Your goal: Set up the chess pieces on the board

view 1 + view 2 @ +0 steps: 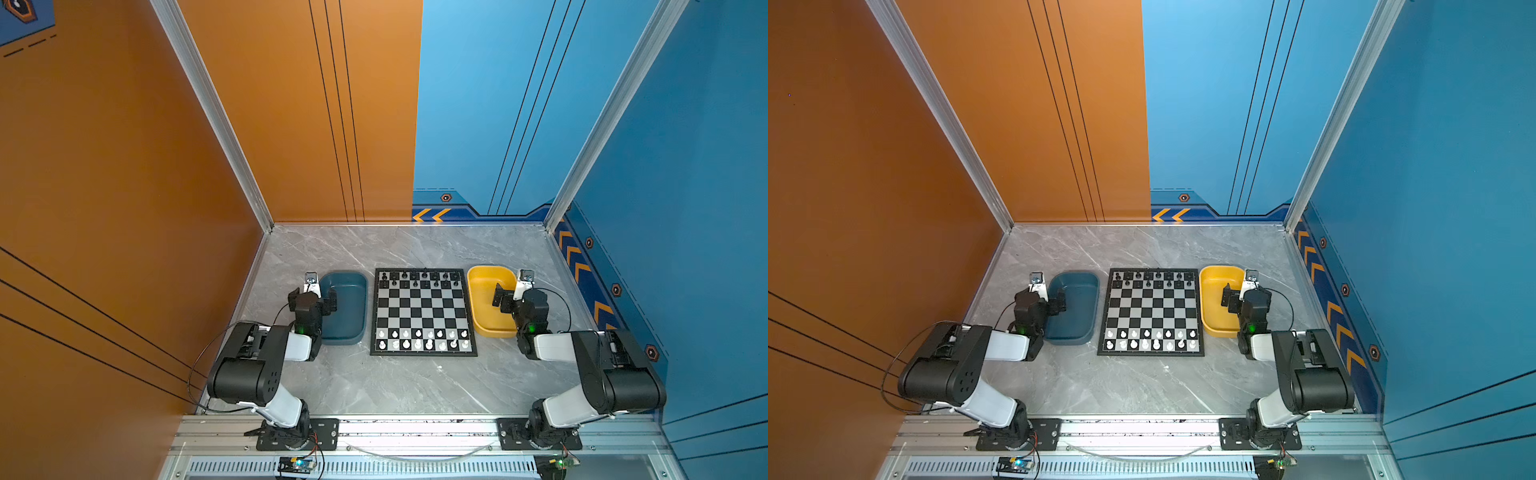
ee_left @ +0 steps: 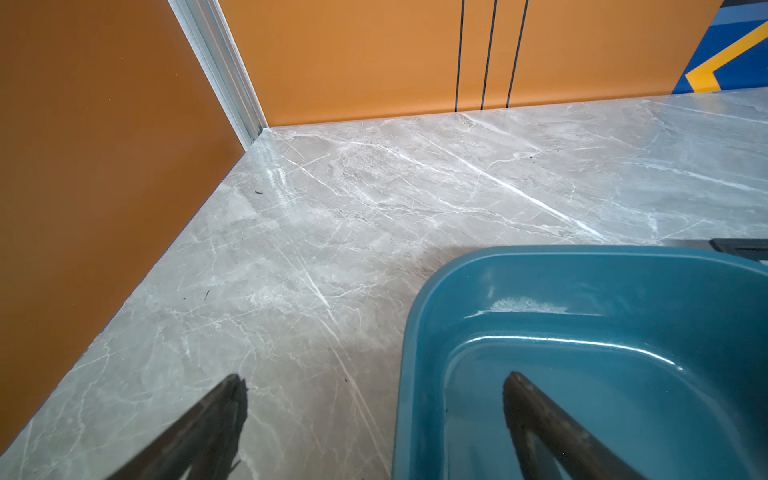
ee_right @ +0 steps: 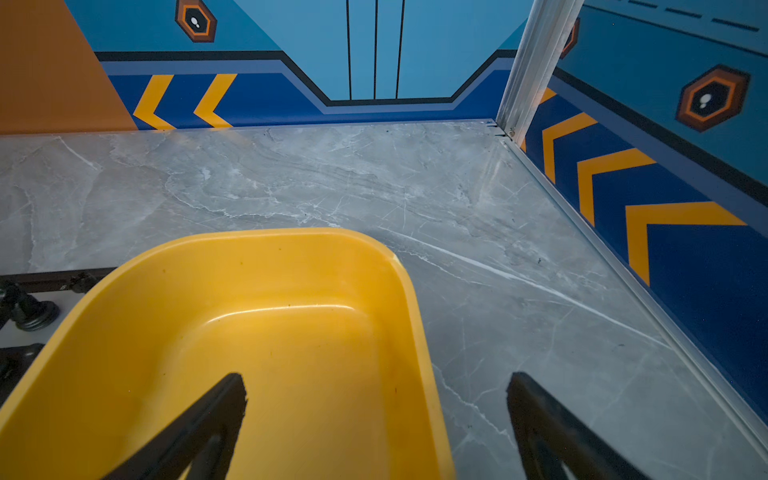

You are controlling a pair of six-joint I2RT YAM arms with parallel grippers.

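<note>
On the one board (image 1: 424,309), sixteen white chess pieces (image 1: 429,344) fill two near rows; black ones (image 1: 424,274) stand far. Left gripper (image 2: 374,378) and right gripper (image 3: 376,378) are wide open, empty.

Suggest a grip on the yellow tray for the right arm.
I'd take the yellow tray by its long wall on the right gripper's side, from above, open jaws astride the rim. That wall is thin and upright, the tray looks empty, and the board lies close along the other side.
</note>
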